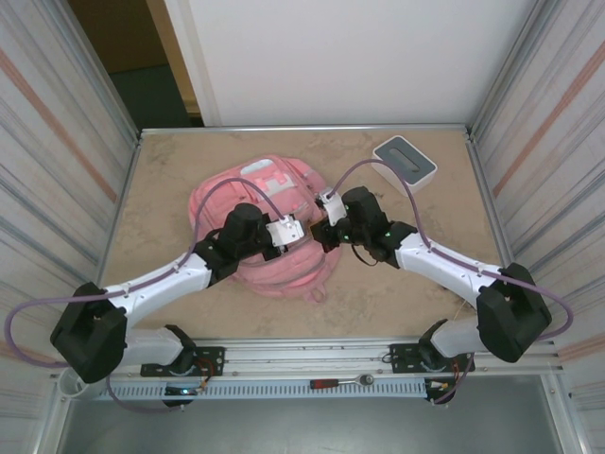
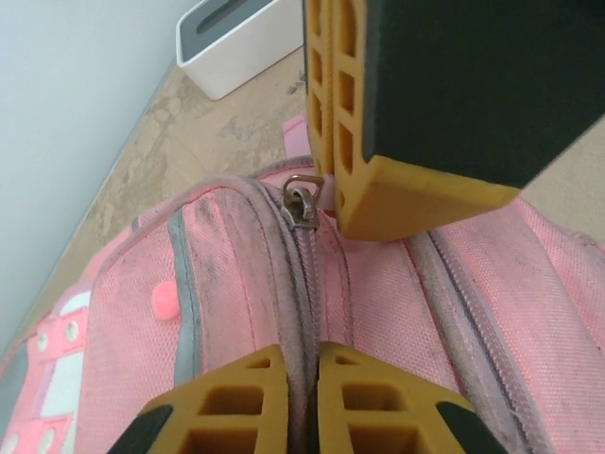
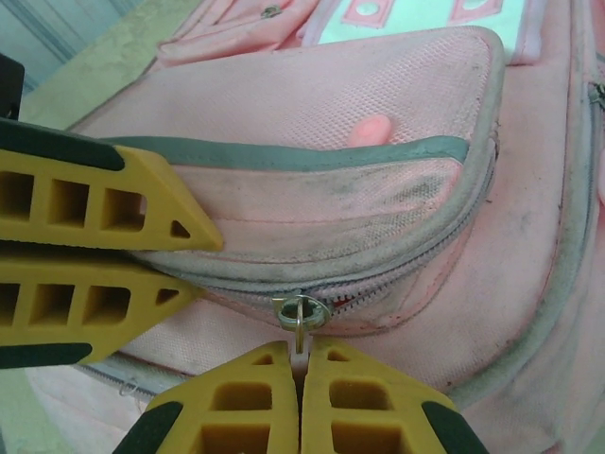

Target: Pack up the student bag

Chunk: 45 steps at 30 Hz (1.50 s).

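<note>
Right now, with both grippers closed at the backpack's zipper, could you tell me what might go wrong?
The right gripper seems to pinch only the thin tip of the zipper pull; it may slip out when pulled.
The left gripper clamps the pink backpack right on the zipper line, so the slider could jam against it.

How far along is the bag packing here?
Done: nothing visible; the bag looks zipped where it shows. In hand: the left hand pinches the bag, and the right hand is shut on the zip pull. Left: unzipping and loading; the box sits apart on the table.
</note>
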Motion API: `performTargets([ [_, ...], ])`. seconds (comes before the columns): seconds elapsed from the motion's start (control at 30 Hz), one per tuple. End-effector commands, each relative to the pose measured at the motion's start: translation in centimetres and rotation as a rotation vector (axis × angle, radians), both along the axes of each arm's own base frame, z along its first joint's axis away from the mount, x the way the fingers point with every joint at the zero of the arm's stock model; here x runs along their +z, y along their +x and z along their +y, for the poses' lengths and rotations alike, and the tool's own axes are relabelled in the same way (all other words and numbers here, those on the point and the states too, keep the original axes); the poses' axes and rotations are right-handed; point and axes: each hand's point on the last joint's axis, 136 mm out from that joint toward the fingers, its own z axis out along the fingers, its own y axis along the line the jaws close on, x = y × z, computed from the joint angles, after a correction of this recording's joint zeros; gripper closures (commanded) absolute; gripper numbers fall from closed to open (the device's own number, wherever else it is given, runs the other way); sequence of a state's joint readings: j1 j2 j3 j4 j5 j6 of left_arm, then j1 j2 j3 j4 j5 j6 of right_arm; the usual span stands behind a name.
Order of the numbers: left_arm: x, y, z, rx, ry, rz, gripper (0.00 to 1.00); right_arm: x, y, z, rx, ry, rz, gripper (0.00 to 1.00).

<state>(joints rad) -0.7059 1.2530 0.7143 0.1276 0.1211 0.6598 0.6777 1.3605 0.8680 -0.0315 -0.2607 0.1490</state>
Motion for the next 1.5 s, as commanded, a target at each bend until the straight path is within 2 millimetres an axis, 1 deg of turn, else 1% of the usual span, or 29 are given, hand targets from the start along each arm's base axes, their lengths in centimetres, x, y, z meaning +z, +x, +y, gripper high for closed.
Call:
performTargets([
  [0.0,2.3,-1.1,0.5,-0.071,-0.071,-0.055,0.96,0.3,1.1,-2.3,-0.052,-0.001,0.010,1.00],
  [0.13,3.7,-2.7,1.5,-0.155,-0.186,-0.022,0.98,-1.9,2.6,-4.7,-0.131,-0.071,0.098,1.00],
  [0.23,3.4,-3.5,1.5,-0.199,-0.187,-0.005,0.98,-2.2,3.9,-5.5,-0.171,-0.089,0.121,1.00],
  [0.37,2.4,-4.6,0.9,-0.280,-0.156,0.032,0.99,-1.9,5.6,-5.6,-0.174,-0.078,0.145,1.00],
  [0.47,2.4,-5.1,0.3,-0.337,-0.161,0.056,0.98,-2.0,6.4,-4.7,-0.124,-0.045,0.204,1.00],
  [0.53,2.6,-5.2,-0.2,-0.366,-0.172,0.059,0.98,-2.6,6.5,-4.1,-0.097,-0.040,0.251,1.00],
  [0.6,3.1,-5.1,-0.7,-0.392,-0.187,0.052,0.98,-3.9,6.4,-3.9,-0.083,-0.051,0.299,1.00],
  [0.7,3.6,-5.0,-1.3,-0.425,-0.204,0.052,0.98,-5.6,6.1,-4.2,-0.080,-0.062,0.354,0.94],
  [0.77,3.7,-5.0,-1.5,-0.438,-0.210,0.050,0.99,-6.0,6.1,-4.5,-0.085,-0.058,0.367,0.91],
  [0.83,3.7,-5.0,-1.6,-0.444,-0.213,0.048,0.99,-5.9,6.3,-4.9,-0.092,-0.051,0.365,0.85],
  [0.93,3.5,-4.6,-1.6,-0.432,-0.204,0.042,0.99,-4.9,6.2,-5.4,-0.101,-0.026,0.346,0.74],
  [1.0,3.3,-4.3,-1.6,-0.423,-0.196,0.044,0.99,-4.2,5.6,-6.0,-0.113,-0.017,0.327,0.67],
  [1.07,3.2,-4.2,-2.0,-0.430,-0.196,0.051,0.99,-3.5,5.0,-7.0,-0.139,-0.019,0.298,0.63],
  [1.17,3.0,-4.2,-2.9,-0.456,-0.187,0.049,0.99,-2.5,4.4,-9.1,-0.211,-0.029,0.244,0.59],
  [1.3,3.3,-4.0,-4.9,-0.506,-0.176,0.042,0.99,-1.4,4.6,-12.6,-0.352,-0.052,0.170,0.55],
  [1.4,2.7,-3.4,-5.8,-0.505,-0.155,0.055,0.98,-0.7,5.0,-14.5,-0.440,-0.056,0.132,0.55],
  [1.47,1.8,-2.5,-5.9,-0.467,-0.145,0.060,0.96,-0.1,5.1,-15.5,-0.490,-0.070,0.096,0.54],
])
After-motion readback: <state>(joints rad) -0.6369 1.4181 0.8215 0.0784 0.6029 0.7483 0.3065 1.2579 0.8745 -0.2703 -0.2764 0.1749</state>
